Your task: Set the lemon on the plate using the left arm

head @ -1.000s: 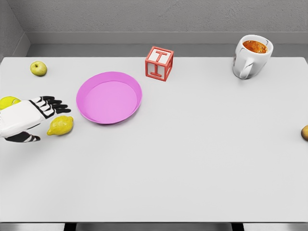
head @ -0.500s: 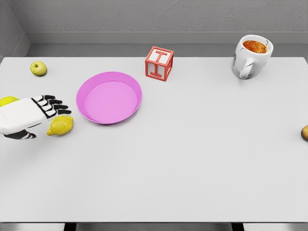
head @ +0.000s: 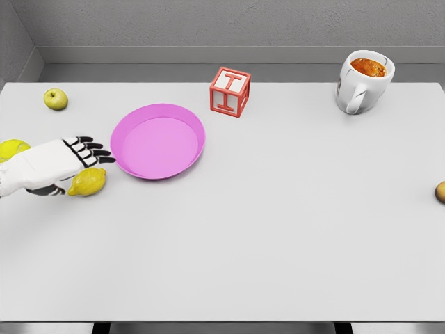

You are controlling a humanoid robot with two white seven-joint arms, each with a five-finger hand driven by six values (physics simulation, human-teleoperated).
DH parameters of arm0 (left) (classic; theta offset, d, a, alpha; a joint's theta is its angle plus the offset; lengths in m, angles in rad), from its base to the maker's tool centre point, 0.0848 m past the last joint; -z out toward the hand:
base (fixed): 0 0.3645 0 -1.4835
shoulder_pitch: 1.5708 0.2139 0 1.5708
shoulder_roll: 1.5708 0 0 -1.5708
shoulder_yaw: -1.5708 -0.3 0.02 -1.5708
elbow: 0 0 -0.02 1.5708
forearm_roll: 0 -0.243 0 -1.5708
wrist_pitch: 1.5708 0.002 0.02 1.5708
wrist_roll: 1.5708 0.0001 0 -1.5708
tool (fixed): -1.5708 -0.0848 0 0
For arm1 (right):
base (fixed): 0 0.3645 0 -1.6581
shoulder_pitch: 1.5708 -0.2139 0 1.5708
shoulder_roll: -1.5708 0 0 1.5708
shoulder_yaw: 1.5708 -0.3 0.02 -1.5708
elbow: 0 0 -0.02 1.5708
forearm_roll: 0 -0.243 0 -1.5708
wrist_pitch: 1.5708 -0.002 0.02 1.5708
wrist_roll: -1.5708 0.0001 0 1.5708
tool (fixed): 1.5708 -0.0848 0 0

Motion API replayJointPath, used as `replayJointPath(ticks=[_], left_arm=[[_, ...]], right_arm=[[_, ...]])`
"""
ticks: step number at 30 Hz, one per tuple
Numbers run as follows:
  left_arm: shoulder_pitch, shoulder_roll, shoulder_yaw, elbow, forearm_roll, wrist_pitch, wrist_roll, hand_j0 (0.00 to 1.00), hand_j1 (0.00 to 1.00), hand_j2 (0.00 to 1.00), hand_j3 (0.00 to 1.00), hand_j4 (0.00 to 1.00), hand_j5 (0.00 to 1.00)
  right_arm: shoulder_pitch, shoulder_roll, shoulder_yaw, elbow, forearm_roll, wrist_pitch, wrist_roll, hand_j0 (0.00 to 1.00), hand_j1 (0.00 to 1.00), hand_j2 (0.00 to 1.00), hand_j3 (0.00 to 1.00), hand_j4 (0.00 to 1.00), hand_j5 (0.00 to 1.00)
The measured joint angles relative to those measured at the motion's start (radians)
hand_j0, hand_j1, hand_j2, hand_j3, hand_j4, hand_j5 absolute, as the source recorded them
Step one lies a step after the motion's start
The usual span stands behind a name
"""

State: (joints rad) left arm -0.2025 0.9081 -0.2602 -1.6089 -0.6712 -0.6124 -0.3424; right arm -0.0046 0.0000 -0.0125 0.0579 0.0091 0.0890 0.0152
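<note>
A yellow lemon lies on the white table, a little left of the pink plate. My left hand comes in from the left edge and hovers over the lemon's upper left side. Its black fingers are stretched out flat toward the plate's left rim, and the thumb sits low to the lemon's left. The hand is open and holds nothing. Part of the lemon is covered by the palm. The plate has nothing in it. The right arm does not show.
A yellow tennis ball peeks out behind my left wrist. A small green apple sits at the far left, a red letter block behind the plate, a white mug at far right, a brownish object at the right edge.
My left hand has slid right and slightly forward, from beside the lemon to over its upper left, fingers now nearer the plate. The lemon has barely moved.
</note>
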Motion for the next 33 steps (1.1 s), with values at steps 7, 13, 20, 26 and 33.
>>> replayJointPath(ticks=[7, 13, 20, 26, 33], left_arm=[[0.0, 0.001, -0.011, 0.033, -0.001, 0.0, 0.002, 1.0, 1.0, 1.0, 1.0, 1.0, 1.0], [-0.002, 0.0, -0.011, 0.041, -0.002, 0.0, 0.002, 1.0, 1.0, 1.0, 1.0, 1.0, 1.0], [-0.005, 0.0, -0.012, 0.041, -0.047, 0.0, 0.001, 1.0, 1.0, 1.0, 1.0, 1.0, 1.0], [-0.005, -0.006, -0.011, 0.034, -0.08, 0.0, 0.003, 1.0, 1.0, 1.0, 1.0, 1.0, 1.0], [-0.021, -0.007, -0.012, 0.039, -0.099, 0.0, 0.004, 1.0, 1.0, 1.0, 1.0, 1.0, 1.0]], right_arm=[[0.0, 0.0, 0.0, 0.0, 0.0, 0.0, 0.0, 1.0, 1.0, 1.0, 1.0, 1.0, 1.0], [0.0, 0.0, 0.0, 0.0, 0.0, 0.0, 0.0, 1.0, 1.0, 1.0, 1.0, 1.0, 1.0], [0.0, 0.0, 0.0, 0.0, 0.0, 0.0, 0.0, 1.0, 1.0, 1.0, 1.0, 1.0, 1.0], [0.0, 0.0, 0.0, 0.0, 0.0, 0.0, 0.0, 1.0, 1.0, 1.0, 1.0, 1.0, 1.0], [0.0, 0.0, 0.0, 0.0, 0.0, 0.0, 0.0, 1.0, 1.0, 1.0, 1.0, 1.0, 1.0]])
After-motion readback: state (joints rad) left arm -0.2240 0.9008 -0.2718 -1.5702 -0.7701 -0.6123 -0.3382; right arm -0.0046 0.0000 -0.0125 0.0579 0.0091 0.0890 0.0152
